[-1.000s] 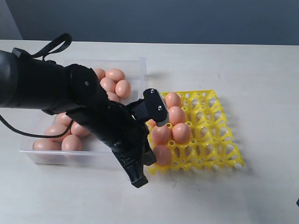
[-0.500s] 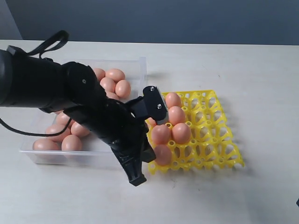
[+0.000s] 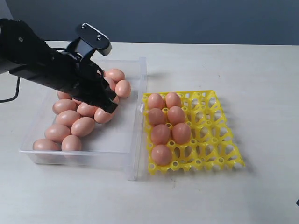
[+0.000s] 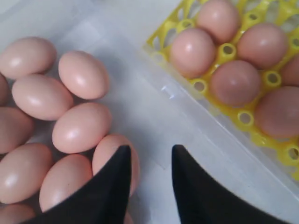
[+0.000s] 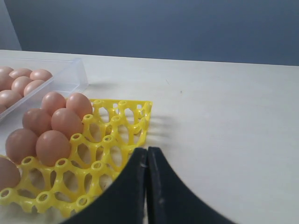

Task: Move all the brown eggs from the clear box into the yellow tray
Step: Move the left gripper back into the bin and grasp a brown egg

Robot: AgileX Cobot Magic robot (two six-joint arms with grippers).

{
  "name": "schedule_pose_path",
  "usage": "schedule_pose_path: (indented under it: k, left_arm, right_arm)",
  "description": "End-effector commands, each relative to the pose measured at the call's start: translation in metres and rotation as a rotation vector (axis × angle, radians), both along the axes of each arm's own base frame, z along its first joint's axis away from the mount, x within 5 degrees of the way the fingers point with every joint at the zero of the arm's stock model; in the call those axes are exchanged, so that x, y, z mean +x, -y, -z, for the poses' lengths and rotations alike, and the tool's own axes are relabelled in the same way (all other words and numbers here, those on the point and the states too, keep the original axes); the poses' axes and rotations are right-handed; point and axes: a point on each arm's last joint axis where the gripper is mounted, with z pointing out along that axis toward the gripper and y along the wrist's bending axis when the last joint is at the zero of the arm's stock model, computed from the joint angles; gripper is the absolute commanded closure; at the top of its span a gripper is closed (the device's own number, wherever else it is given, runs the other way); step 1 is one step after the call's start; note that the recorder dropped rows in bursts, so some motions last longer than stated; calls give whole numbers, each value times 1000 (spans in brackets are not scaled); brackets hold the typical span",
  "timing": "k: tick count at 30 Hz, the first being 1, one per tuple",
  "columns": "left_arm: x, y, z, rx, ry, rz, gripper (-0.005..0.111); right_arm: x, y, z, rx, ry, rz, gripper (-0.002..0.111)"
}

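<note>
L pincer [image 4: 150, 153] back over box [image 3: 123, 136], jaws apart

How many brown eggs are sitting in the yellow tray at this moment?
7. Four brown eggs fill the yellow tray's column nearest the clear box. Three more sit in the next column, from its far end. The tray is unobstructed, so none should be hidden.
</note>
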Motion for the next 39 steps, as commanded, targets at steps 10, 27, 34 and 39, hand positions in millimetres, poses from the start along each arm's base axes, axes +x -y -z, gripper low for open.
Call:
schedule_pose_path:
  k: [10, 27, 34, 39]
  left_arm:
    - [58, -6, 33, 206, -261, -162, 59]
    - [56, 20, 48, 265, -325, -68, 59]
    - [56, 26, 67, 243, -384, -50, 59]
    - [58, 28, 67, 239, -360, -48, 59]
  right_arm:
    - [0, 0, -2, 2, 15, -1, 107]
    - [0, 0, -2, 2, 15, -1, 107]
    - [0, 0, -2, 2, 15, -1, 107]
    - [0, 0, -2, 2, 15, -1, 107]
